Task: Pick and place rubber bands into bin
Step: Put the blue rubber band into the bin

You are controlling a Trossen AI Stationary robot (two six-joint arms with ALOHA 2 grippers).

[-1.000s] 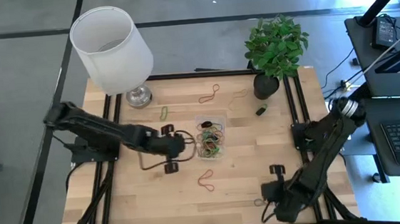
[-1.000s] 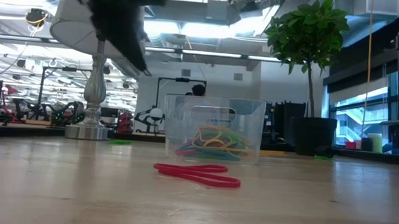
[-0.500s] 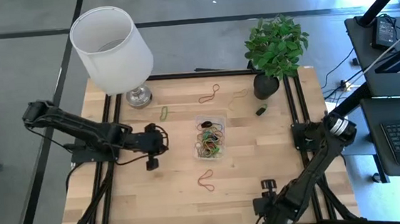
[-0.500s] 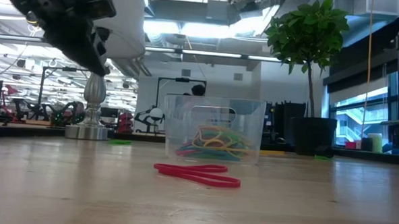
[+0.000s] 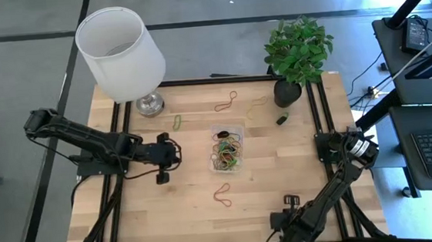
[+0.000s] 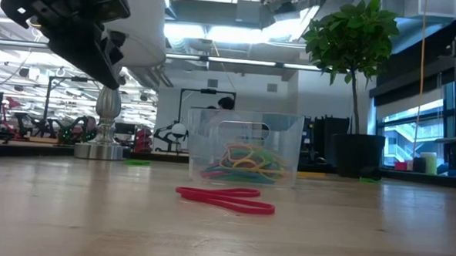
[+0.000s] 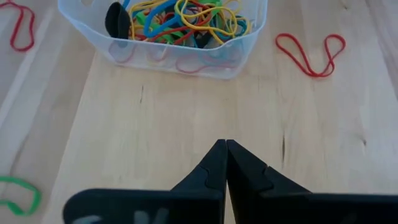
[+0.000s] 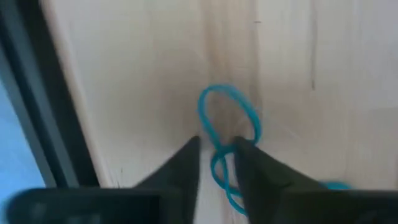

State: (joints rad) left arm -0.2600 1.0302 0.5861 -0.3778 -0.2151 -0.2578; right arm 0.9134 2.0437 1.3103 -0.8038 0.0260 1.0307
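The clear bin (image 5: 227, 147) stands mid-table and holds many coloured rubber bands (image 7: 186, 18). My left gripper (image 5: 161, 160) is shut and empty, above the table to the left of the bin (image 7: 168, 37). My right gripper (image 5: 280, 223) is low at the table's near edge. It is open, with its fingers on either side of a blue rubber band (image 8: 227, 121) that lies flat on the wood. Loose bands lie around the bin: a red one (image 5: 222, 194) on its near side, a green one (image 5: 177, 122) and a red one (image 5: 226, 101) on its far side. My right gripper's fingers (image 8: 186, 155) come from above and stand on either side of the blue band's narrow middle (image 8: 219, 152). I cannot tell whether they touch it. The band lies flat on the table.
A white lamp (image 5: 122, 55) stands at the far left and a potted plant (image 5: 296, 53) at the far right. A small black clip (image 5: 282, 118) lies near the pot. A black frame rail (image 8: 25, 93) runs along the table edge beside my right gripper.
My left gripper has drawn back from beside the bin toward the table's left edge, then stayed still. My right gripper has moved toward the near edge and a little to the left, down over the blue band.
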